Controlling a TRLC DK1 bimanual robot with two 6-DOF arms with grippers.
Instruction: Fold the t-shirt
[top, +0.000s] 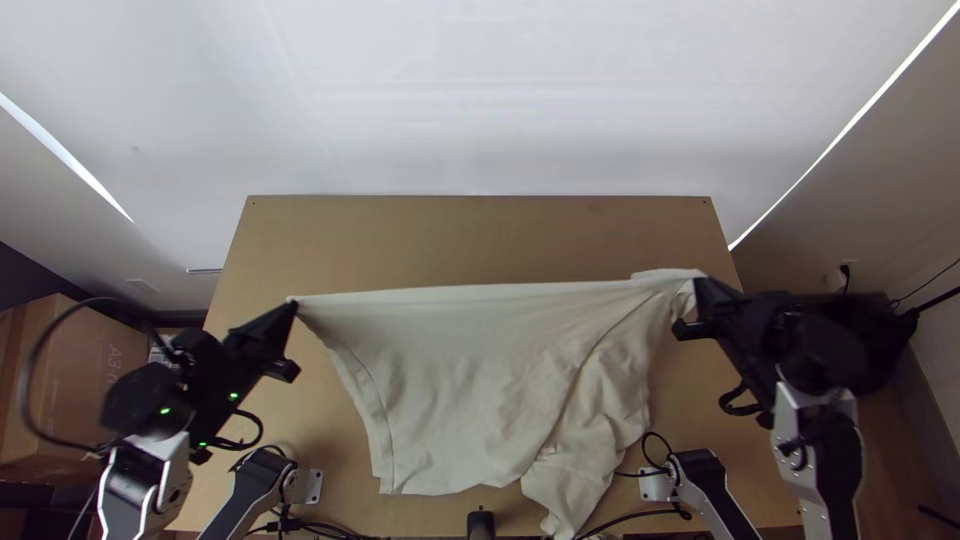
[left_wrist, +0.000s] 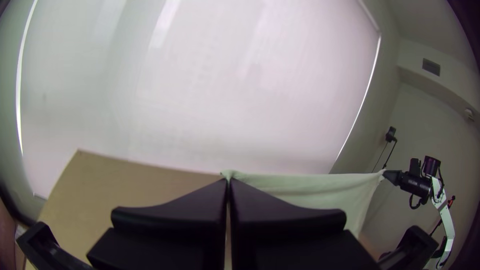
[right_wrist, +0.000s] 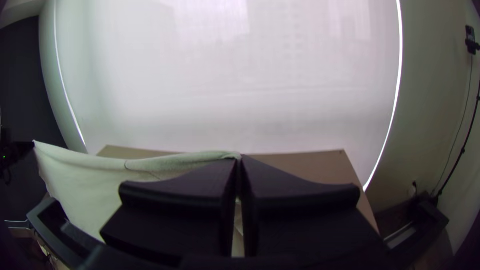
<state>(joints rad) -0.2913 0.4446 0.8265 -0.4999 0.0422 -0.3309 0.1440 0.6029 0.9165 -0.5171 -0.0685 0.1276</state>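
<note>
The t-shirt (top: 470, 380) was stretched between the 2 grippers, above the light wooden table (top: 480, 235). The left gripper (top: 293, 305) pinched 1 upper corner of the cloth, and the right gripper (top: 697, 287) pinched the cloth at the other end of the same edge. This upper edge ran almost straight from 1 gripper to the other, with only a small sag.

In the left wrist view, the 2 fingers of the left gripper (left_wrist: 228, 182) were pressed together, with a small piece of the cloth at their tips. In the right wrist view, the right gripper (right_wrist: 239, 158) had its 2 fingers close together also, and the cloth was caught at the tips.

From the top view, the cloth below the left gripper was rather smooth, and a seam went down along its side. Toward the right gripper it had many diagonal folds, and there a narrow part hung down to the near edge of the table. Black cables (top: 330, 530) were near the left arm's base, and a cardboard box (top: 85, 375) stood beside the table, on the left.
</note>
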